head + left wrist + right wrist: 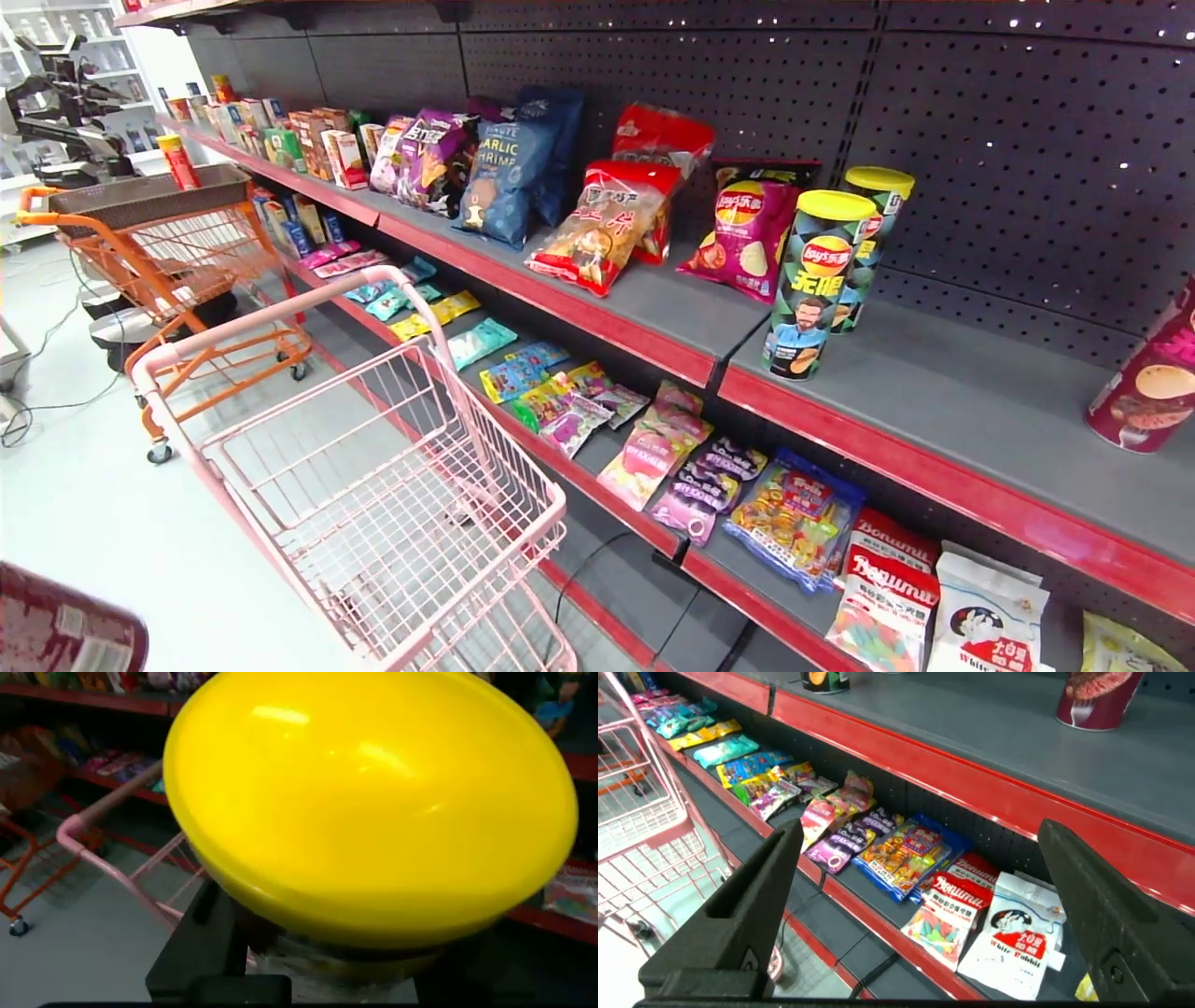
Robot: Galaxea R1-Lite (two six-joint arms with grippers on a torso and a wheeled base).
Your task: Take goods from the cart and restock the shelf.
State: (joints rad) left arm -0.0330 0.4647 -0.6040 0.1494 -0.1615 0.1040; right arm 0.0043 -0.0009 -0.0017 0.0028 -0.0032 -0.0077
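Yellow-lidded can (374,803) gripped in left pincer (327,971); right pincer (920,835) wide, empty, before shelf (990,737).

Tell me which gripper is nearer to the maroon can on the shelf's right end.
Right. The right gripper, fingers open, faces the shelves just below the maroon can. The left gripper holds a yellow-lidded can back by the pink cart, farther off.

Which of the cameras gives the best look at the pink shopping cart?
The head view: the pink shopping cart shows nearly whole, handle and wire basket. The left wrist view catches its handle behind a yellow lid; the right wrist view, a basket corner.
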